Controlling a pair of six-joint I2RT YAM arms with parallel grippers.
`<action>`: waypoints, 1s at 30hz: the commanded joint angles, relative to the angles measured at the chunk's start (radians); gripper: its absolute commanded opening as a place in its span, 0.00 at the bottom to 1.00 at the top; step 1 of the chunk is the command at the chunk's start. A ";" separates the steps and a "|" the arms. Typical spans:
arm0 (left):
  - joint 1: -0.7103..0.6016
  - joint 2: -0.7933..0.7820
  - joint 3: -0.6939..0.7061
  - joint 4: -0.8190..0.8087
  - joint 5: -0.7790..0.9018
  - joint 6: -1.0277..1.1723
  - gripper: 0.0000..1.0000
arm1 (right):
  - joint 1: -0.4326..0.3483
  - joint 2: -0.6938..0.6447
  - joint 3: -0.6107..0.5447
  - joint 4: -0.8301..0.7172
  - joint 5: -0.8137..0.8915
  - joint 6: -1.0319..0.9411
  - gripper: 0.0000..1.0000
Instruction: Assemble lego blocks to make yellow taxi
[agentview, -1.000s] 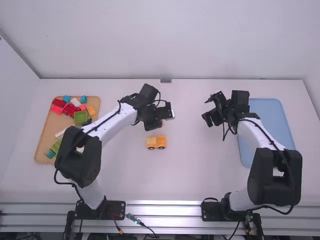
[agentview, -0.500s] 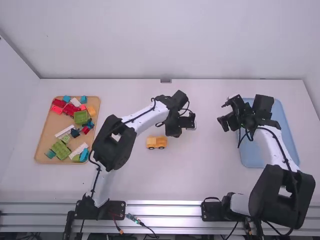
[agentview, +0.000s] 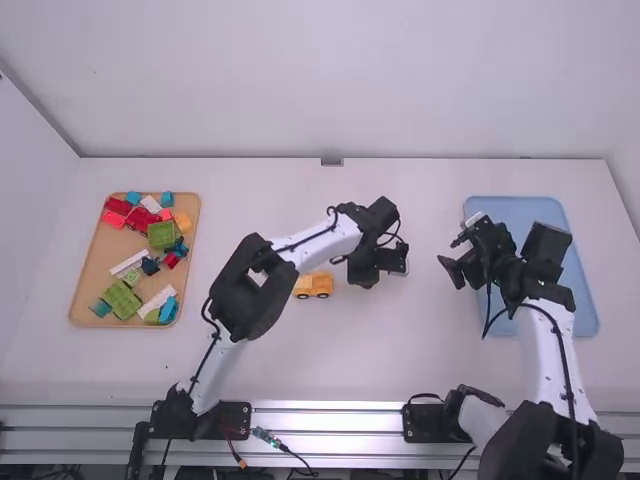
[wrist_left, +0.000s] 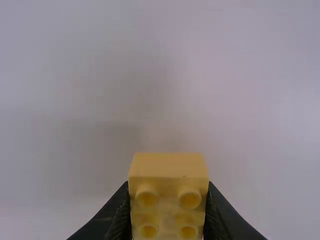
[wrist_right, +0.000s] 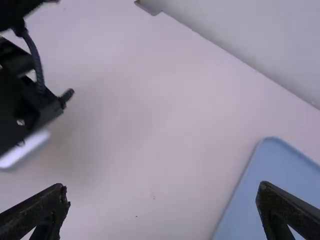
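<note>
My left gripper (agentview: 364, 276) is over the middle of the table, to the right of the yellow-orange car body (agentview: 313, 285), which stands on its wheels on the table. In the left wrist view, my left gripper (wrist_left: 168, 210) is shut on a yellow block (wrist_left: 168, 167) with round studs. My right gripper (agentview: 452, 272) is by the left edge of the blue tray. Its fingers stand wide apart with nothing between them, and in the right wrist view my right gripper (wrist_right: 162, 200) is over white table.
A wooden tray (agentview: 92, 290) at the left holds several loose blocks in red, green, blue, white and orange. The blue tray (agentview: 590, 318) lies at the right, partly under the right arm. A wall rises behind the table.
The left arm has swung right, past the car body, which has stayed put. My right gripper has moved right and a little toward the camera, to the blue tray's edge.
</note>
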 joint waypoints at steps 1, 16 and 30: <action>-0.028 0.006 -0.033 0.016 -0.034 -0.016 0.02 | -0.004 -0.037 -0.021 0.002 -0.023 -0.009 0.99; -0.029 0.006 -0.094 0.086 -0.085 -0.043 0.05 | -0.014 -0.064 -0.051 0.041 -0.031 0.014 0.99; -0.031 0.006 -0.108 0.090 -0.089 -0.027 0.71 | -0.011 -0.062 -0.052 0.040 -0.032 0.014 0.99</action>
